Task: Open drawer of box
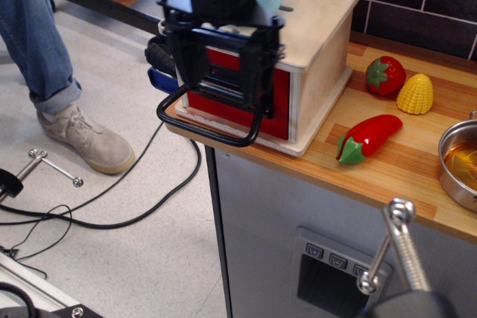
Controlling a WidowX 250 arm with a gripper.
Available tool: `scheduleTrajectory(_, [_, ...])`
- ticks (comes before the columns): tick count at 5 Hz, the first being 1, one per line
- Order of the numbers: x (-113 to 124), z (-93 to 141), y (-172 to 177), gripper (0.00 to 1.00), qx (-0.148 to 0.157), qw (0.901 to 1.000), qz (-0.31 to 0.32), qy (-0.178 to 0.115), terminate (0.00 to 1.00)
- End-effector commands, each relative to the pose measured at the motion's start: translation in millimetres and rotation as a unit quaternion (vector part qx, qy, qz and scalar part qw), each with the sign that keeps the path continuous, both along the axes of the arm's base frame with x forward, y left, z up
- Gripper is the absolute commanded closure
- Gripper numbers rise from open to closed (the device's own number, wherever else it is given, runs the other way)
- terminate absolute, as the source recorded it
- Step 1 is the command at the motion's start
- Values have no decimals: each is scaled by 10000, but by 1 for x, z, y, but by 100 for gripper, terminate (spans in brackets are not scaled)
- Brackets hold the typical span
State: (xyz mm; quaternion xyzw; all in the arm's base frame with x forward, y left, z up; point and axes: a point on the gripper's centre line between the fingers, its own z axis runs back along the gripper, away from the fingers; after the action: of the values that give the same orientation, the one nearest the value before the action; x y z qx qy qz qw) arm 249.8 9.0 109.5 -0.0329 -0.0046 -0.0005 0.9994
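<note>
Red panel marks the drawer (237,102), seated in the box (313,50) just behind your gripper (220,91). Your jaws hang spread, one at each side above the black handle (212,130), which juts forward below them so you can hook and pull it.

The black gripper (220,72) covers much of the glossy red drawer front (279,106); whether its fingers touch the black bar handle (205,128) cannot be told. The steel pot (458,161) is cropped at the frame's right edge.
</note>
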Motion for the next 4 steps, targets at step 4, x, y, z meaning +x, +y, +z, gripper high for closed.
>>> scheduleTrajectory(4, [39, -35, 31, 0, 539, 9956, 462, -608, 0])
